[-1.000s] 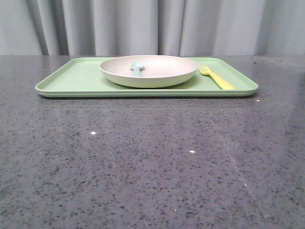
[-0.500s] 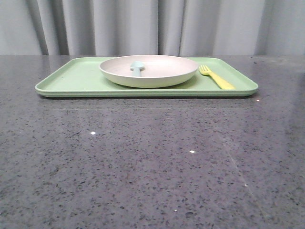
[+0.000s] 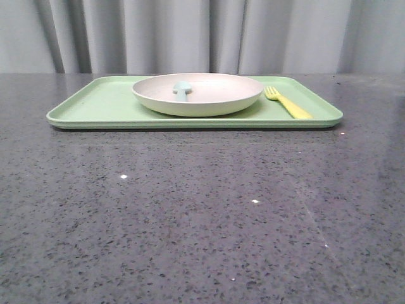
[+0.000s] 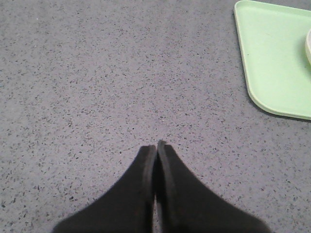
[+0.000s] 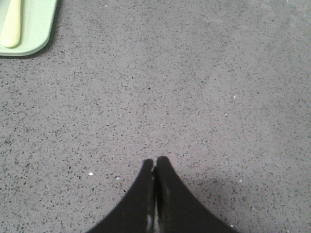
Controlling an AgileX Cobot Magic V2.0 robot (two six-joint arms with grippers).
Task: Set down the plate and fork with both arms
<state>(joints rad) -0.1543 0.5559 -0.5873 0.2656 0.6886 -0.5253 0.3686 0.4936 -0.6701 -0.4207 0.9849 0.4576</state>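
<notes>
Left wrist view shows my left claw [image 4: 156,145] pressed together over bare desk [image 4: 97,73], the green tray's [image 4: 277,63] corner well off to one side. My right claw [image 5: 155,162] is likewise closed and empty, well away from the fork, over bare desk. Farther out, the plate [image 3: 197,94] sits mid-tray with a pale blue spoon [image 3: 181,89] in it. It looks stiff, light and slick; I judge its raised rim the best hold. The thin fork lies flat, best pinched across its handle.

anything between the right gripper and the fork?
No. In the right wrist view only bare speckled table lies between the shut right gripper and the fork on the green tray.
</notes>
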